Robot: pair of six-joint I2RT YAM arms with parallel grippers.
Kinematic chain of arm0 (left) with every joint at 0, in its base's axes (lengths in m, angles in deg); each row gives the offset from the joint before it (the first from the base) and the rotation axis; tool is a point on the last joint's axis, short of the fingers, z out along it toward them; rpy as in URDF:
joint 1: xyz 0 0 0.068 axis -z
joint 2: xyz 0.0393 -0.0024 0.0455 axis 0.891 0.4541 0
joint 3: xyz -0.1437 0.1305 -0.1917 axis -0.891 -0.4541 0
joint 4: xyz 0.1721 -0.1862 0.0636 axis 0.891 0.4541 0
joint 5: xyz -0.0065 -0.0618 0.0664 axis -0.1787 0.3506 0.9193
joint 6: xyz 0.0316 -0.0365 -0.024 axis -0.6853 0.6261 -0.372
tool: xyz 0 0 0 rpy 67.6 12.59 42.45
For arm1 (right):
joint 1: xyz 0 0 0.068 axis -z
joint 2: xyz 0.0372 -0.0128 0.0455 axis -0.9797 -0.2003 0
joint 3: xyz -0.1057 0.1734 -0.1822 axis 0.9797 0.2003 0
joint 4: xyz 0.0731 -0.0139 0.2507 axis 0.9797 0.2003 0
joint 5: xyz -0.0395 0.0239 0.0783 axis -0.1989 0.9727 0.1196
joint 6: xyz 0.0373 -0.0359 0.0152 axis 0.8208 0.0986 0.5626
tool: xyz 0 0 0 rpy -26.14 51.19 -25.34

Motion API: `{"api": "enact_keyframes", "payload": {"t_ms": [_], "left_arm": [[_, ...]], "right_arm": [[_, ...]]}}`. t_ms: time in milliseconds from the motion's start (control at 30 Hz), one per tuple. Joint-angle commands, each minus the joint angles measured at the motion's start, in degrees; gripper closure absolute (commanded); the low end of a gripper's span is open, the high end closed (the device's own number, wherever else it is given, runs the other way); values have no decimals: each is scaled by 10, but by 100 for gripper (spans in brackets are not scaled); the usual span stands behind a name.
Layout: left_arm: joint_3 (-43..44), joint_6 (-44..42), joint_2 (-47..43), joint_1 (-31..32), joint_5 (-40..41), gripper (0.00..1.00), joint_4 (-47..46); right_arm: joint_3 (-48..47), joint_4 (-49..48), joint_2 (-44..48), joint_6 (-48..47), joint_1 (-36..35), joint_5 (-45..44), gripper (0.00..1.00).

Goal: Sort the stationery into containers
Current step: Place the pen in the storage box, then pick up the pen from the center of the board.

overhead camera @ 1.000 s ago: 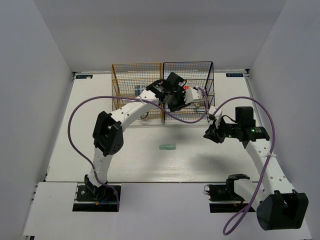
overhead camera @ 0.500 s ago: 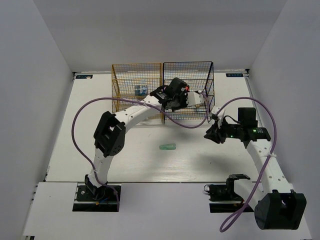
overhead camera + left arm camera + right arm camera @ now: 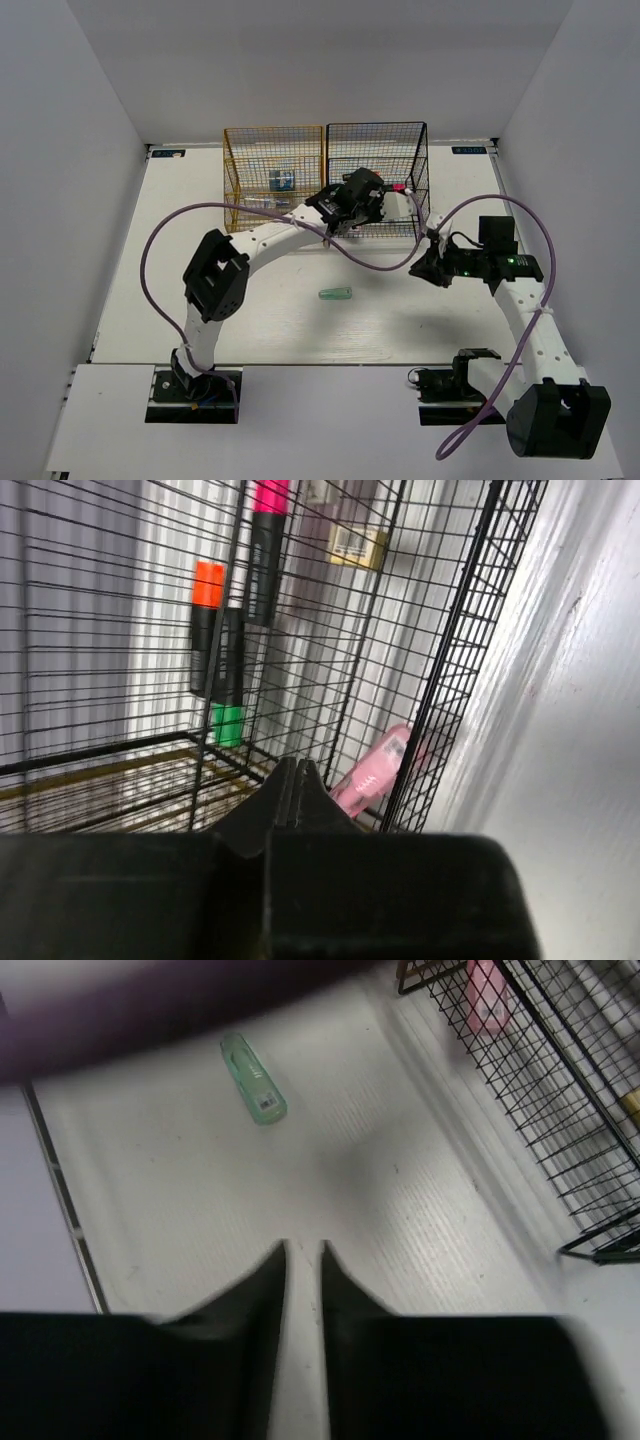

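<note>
The gold rack (image 3: 262, 180) and the black rack (image 3: 392, 165) stand side by side at the back. My left gripper (image 3: 358, 208) is shut and empty, close against the black rack's front; it also shows in the left wrist view (image 3: 293, 767). Through the mesh I see highlighters with an orange cap (image 3: 209, 580), a pink cap (image 3: 268, 495) and a green cap (image 3: 227, 725), a pink capsule (image 3: 375, 775) and a beige eraser (image 3: 357, 545). A green capsule (image 3: 336, 294) lies on the table. My right gripper (image 3: 430, 268) hovers right of it, jaws a narrow gap apart, empty (image 3: 303, 1250).
A blue tape roll (image 3: 283, 180) sits in the gold rack. In the right wrist view the green capsule (image 3: 253, 1078) lies ahead on the white table, with the black rack's corner (image 3: 560, 1080) and the pink capsule (image 3: 487, 1005) at the right. Purple cables loop over the table.
My left gripper has moved right and nearer along the front of the black rack. My right arm has barely shifted. The green capsule has not moved.
</note>
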Motion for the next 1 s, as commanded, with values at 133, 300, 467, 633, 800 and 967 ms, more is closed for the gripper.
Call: {"api": "enact_keyframes", "payload": {"t_ms": [133,300,467,633,800,967], "left_arm": [[-46,206,-159,48,22,100,57],[-94,512,-211,58,87,22,188],[-250,458,-262,60,18,37,130],[-251,295,-222,47,-70,74,145],[-191,241,-158,42,-114,47,175],[-190,242,-108,19,-180,40,158]], "right_arm": [[-10,30,-20,10,21,26,100],[-11,39,-30,-7,23,55,10],[-28,105,-51,-71,24,74,73],[-64,201,-100,-216,28,105,85],[-80,259,-124,-270,35,103,54],[-69,249,-115,-279,40,103,54]]}}
